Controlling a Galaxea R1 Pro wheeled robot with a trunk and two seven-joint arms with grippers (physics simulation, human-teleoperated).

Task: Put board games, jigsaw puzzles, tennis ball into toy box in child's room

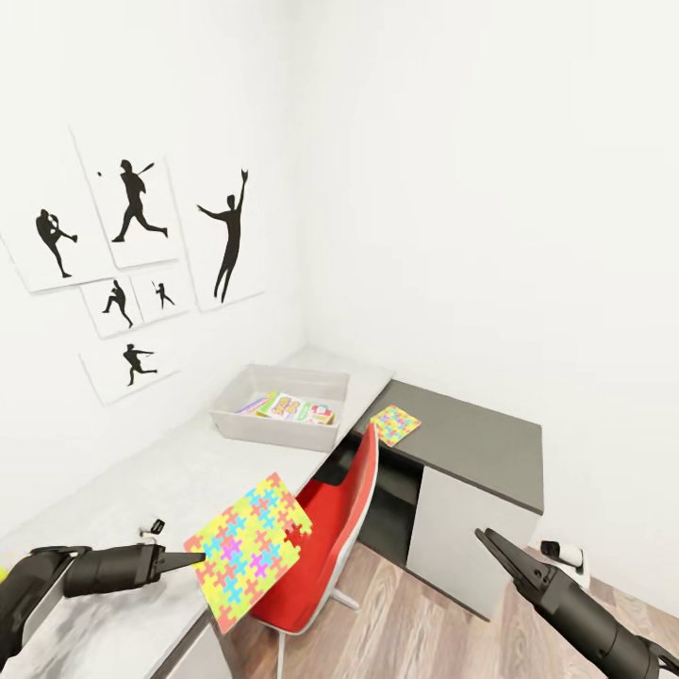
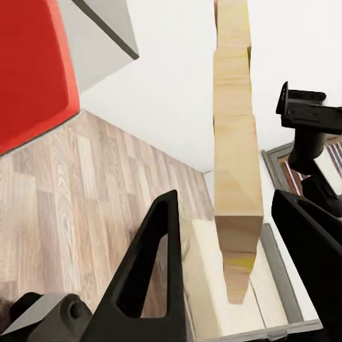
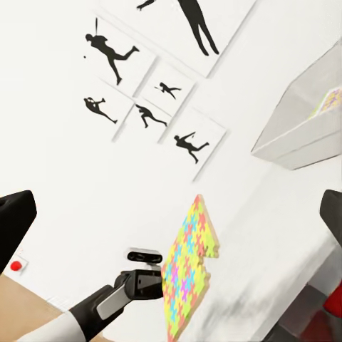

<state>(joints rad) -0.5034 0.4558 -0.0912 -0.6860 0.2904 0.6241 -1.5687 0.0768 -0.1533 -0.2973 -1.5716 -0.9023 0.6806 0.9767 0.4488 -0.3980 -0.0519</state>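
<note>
Grey table (image 1: 141, 476) | left tool (image 1: 193, 562) pinching jigsaw puzzle (image 1: 251, 549) edge | right tool (image 1: 498, 554) spread

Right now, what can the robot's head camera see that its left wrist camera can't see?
Head view alone: the toy box with game boxes inside, a second jigsaw puzzle lying on the dark desk section, the silhouette pictures, and the colourful face of the held puzzle.

Left wrist view alone: that held puzzle's plain edge, close up between the fingers.

Both: the red chair, the wood floor and the left gripper.
</note>
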